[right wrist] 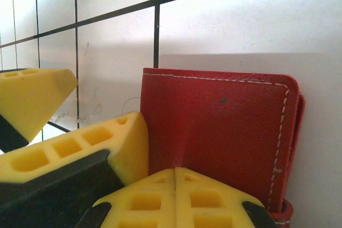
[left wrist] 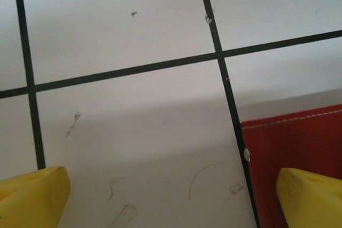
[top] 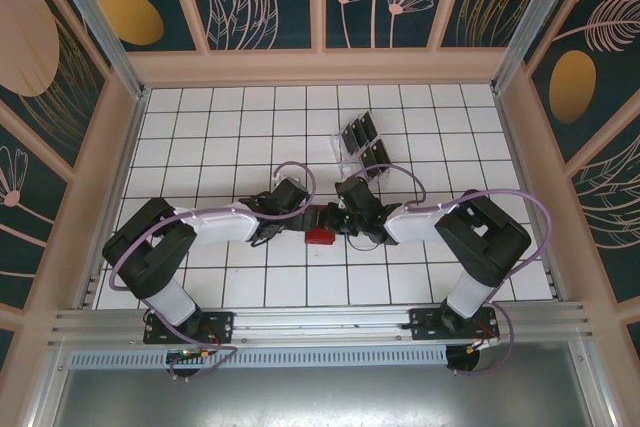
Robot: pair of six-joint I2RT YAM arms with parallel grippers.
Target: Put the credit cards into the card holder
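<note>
The red wallet (top: 318,237) lies folded shut on the white gridded bench (top: 200,127), near the middle, between the tips of the two arms. The left arm (top: 215,222) reaches in from one side and the right arm (top: 430,219) from the other.

The left jaws stand wide open and hold nothing. Their yellow pads (left wrist: 32,198) are far apart, low over the bench. One pad is over bare tile and the other is at the wallet's edge (left wrist: 294,142).

The right jaws are closed, their yellow pads (right wrist: 139,201) pressed flat against each other. They sit right at the near edge of the wallet (right wrist: 224,126), whose white stitching runs round its border. A crease in the red cover runs down to the line where the pads meet. I cannot tell whether any of the cover is caught between them.

Behind the arms, well apart from the wallet, the black cards (top: 358,132) are tilted in a clear plastic rack (top: 345,162).
</note>
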